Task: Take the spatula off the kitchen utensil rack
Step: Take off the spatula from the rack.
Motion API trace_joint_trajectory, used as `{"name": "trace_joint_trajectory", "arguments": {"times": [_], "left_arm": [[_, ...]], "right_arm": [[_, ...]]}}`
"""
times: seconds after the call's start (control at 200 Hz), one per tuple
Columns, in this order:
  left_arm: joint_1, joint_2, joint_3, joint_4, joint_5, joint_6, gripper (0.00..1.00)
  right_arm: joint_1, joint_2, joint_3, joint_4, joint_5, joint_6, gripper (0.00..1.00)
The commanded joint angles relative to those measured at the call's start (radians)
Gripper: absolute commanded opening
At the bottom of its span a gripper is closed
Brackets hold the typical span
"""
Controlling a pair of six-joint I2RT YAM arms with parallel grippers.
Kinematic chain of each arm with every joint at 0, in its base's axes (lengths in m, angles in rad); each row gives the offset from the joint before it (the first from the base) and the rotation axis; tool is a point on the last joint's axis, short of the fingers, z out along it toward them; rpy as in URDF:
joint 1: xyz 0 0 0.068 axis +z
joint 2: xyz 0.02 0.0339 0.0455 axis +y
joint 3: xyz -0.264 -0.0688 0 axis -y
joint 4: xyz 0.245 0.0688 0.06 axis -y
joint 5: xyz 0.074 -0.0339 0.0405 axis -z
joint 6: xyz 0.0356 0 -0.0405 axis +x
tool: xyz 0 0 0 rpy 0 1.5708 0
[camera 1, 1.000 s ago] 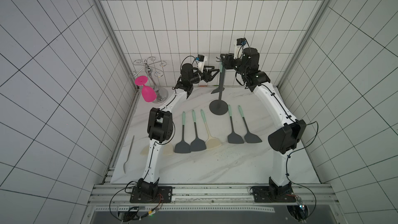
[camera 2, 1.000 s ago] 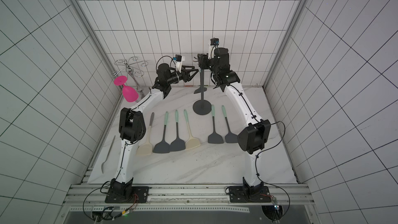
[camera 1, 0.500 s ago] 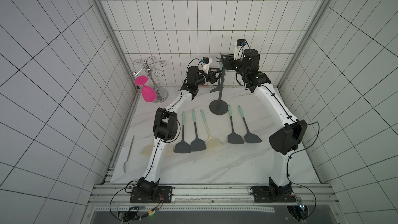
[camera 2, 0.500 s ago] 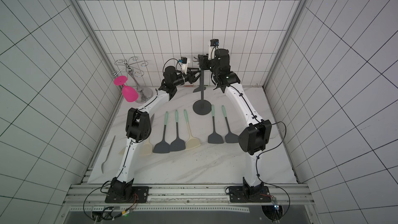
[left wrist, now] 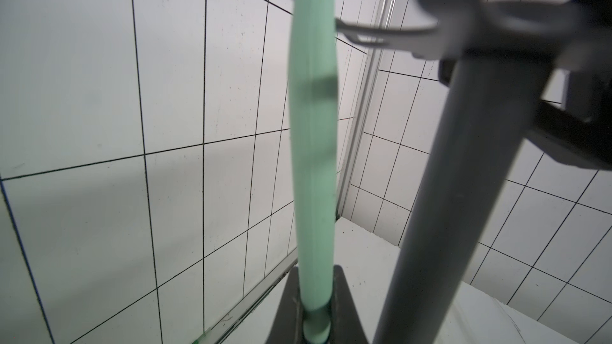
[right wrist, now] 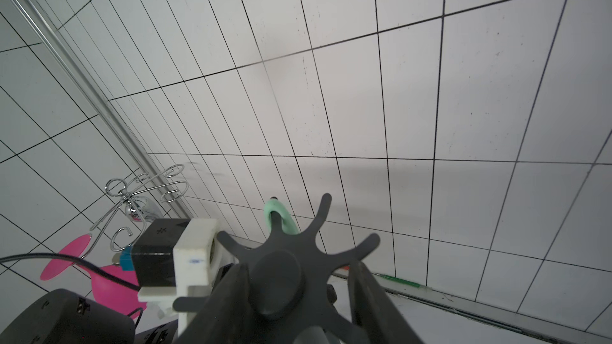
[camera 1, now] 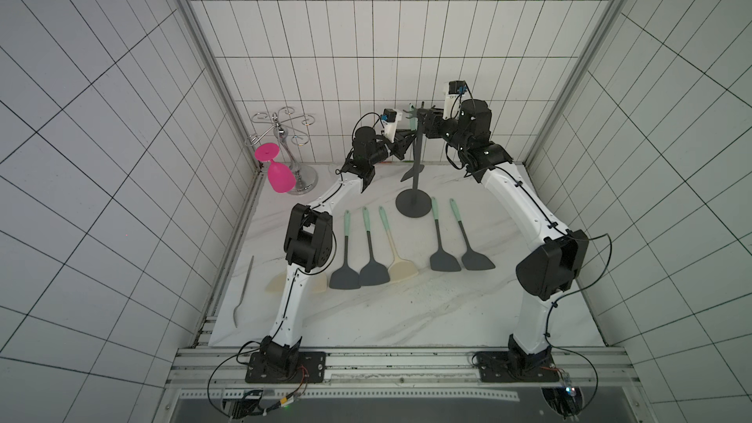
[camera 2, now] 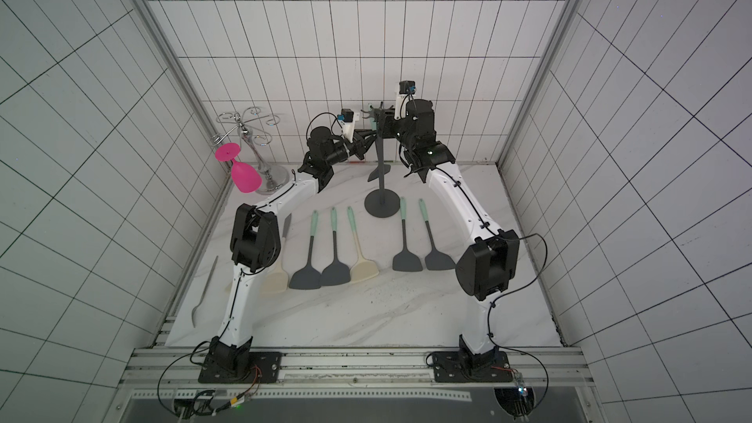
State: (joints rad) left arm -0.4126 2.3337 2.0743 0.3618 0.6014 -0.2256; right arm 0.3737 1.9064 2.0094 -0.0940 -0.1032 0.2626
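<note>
Left claw advanced, clenched on spatula | right claw flanks rack, grip unclear

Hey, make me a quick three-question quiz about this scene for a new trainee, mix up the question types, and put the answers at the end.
1. True or false: the spatula is already off the kitchen utensil rack.
2. What hangs on the chrome glass holder? A) a pink glass B) a spatula C) nothing
3. How many loose spatulas lie flat on the table?

Key
1. False. It hangs from a hook, with the left gripper shut on its green handle.
2. A. The glass hangs upside down.
3. Seven: four dark, three cream.
</note>
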Motion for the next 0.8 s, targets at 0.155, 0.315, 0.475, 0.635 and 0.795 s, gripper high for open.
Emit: {"name": "trace_joint_trajectory", "arguments": {"times": [0.155,0.315,0.475,0.635,0.795], "left_arm": [[0.028,-0.150,-0.091,0.094,-0.110,-0.031,0.00],[0.044,-0.181,-0.120,0.147,-0.139,-0.098,0.00],[0.059,-0.214,-0.147,0.164,-0.142,-0.129,0.00],[0.071,-0.280,-0.212,0.151,-0.152,-0.128,0.00],[0.084,-0.404,-0.322,0.097,-0.174,-0.138,0.00]], "right_arm": [[-0.012,0.005,-0.104,-0.122,0.050,0.017,0.51],[-0.013,-0.006,-0.118,-0.122,0.055,0.020,0.51],[-0.014,-0.009,-0.121,-0.131,0.054,0.028,0.51],[-0.015,-0.028,-0.090,-0.147,0.017,0.040,0.54],[-0.016,-0.077,-0.041,-0.174,-0.070,0.044,0.60]]}}
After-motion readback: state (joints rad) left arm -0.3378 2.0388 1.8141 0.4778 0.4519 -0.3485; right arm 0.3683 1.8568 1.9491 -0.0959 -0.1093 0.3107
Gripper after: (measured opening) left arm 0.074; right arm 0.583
